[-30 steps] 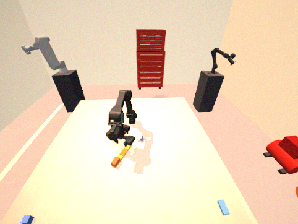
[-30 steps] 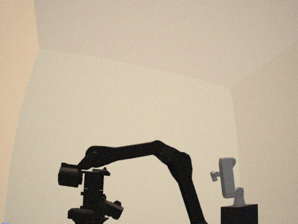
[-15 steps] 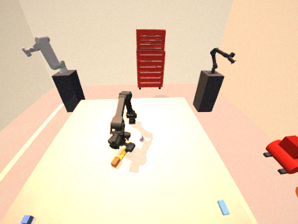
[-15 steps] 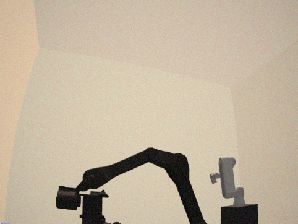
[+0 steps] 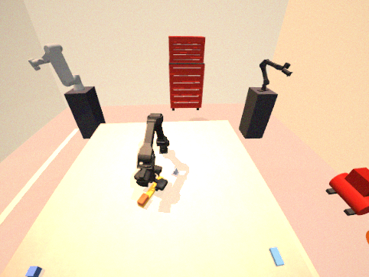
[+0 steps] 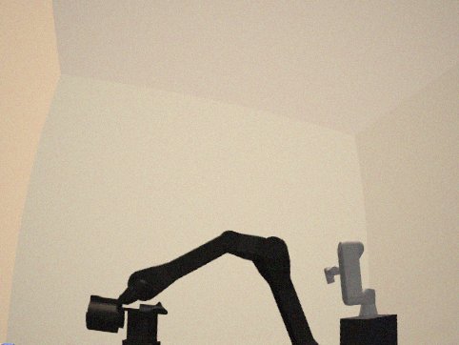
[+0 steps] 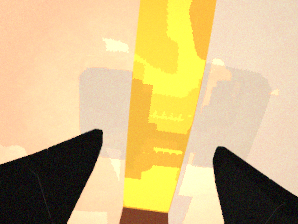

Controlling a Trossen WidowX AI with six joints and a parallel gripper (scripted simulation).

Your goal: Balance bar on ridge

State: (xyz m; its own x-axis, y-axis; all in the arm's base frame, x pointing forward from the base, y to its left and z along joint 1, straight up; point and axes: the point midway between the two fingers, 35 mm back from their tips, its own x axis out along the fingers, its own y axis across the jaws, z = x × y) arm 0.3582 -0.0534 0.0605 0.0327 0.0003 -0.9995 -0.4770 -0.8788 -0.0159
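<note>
The yellow bar [image 5: 152, 188] [image 7: 162, 100] lies on the table, slanting towards the front left in the top view. Its orange end block [image 5: 143, 199] is nearest that camera; a dark brown face of it [image 7: 144, 217] shows at the wrist view's bottom edge. The small grey ridge [image 5: 176, 171] stands on the table to the right of the bar's far end. My gripper [image 5: 154, 182] [image 7: 158, 145] is open above the bar, with one finger on each side and gaps between fingers and bar. In the exterior view the bar and ridge are not seen.
A blue block [image 5: 34, 272] lies at the table's front left and a light blue block [image 5: 276, 256] at the front right. Beyond the table stand a red tool chest [image 5: 187, 76], a grey arm [image 5: 60, 66] [image 6: 351, 273] and a black arm [image 5: 264, 70] on pedestals.
</note>
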